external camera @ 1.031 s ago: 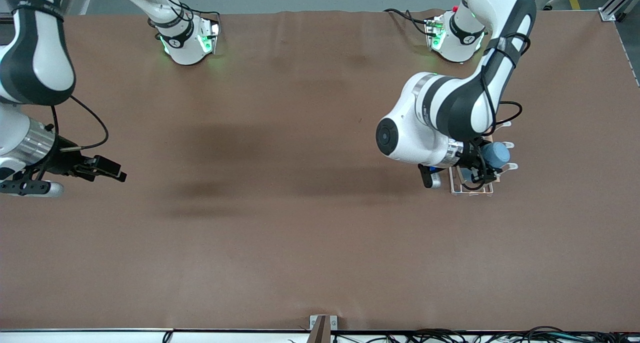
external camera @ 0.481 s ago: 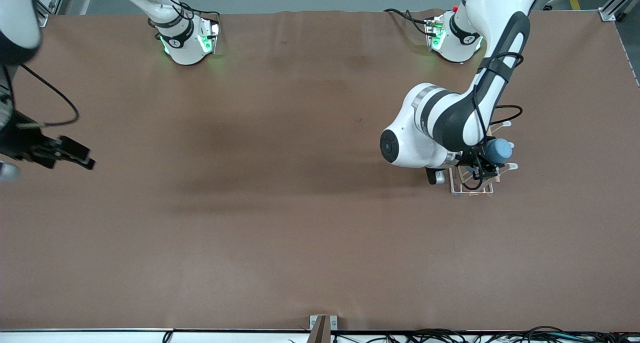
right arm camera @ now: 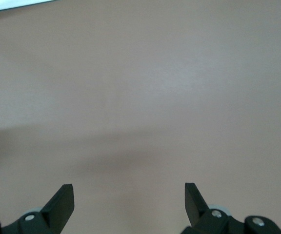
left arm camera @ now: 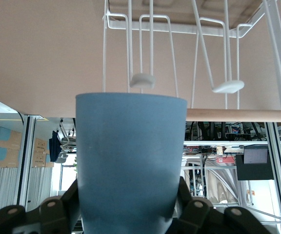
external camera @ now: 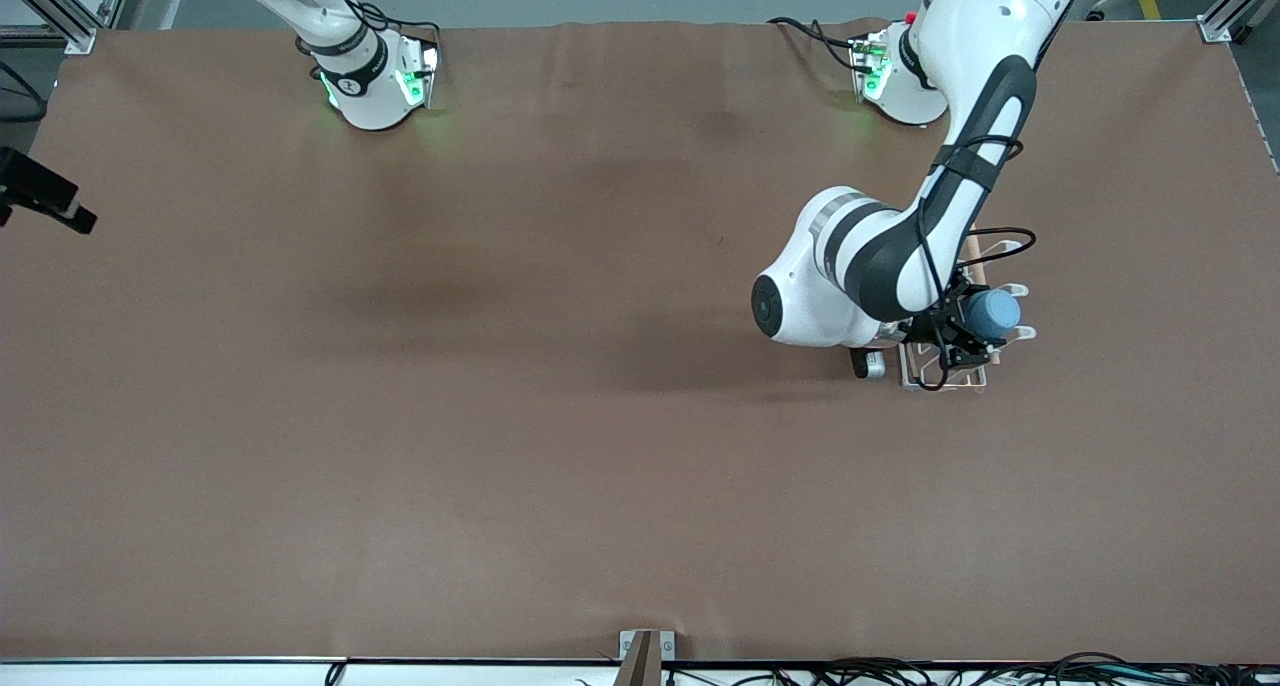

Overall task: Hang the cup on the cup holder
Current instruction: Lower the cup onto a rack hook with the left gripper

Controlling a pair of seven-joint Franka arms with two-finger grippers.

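We have the left gripper (external camera: 962, 334) clamped on the cup (external camera: 992, 312), mouth aimed at a prong of the cup holder (external camera: 925, 381) (at three o'clock on the table). The right gripper (right arm camera: 129, 197), open, moves up and away over bare table.

The scene holds one light-blue cup (external camera: 991, 312), one white wire cup holder (external camera: 945, 376) with one wooden rod (left arm camera: 238, 115), two robot arms and one brown table (external camera: 520, 446).
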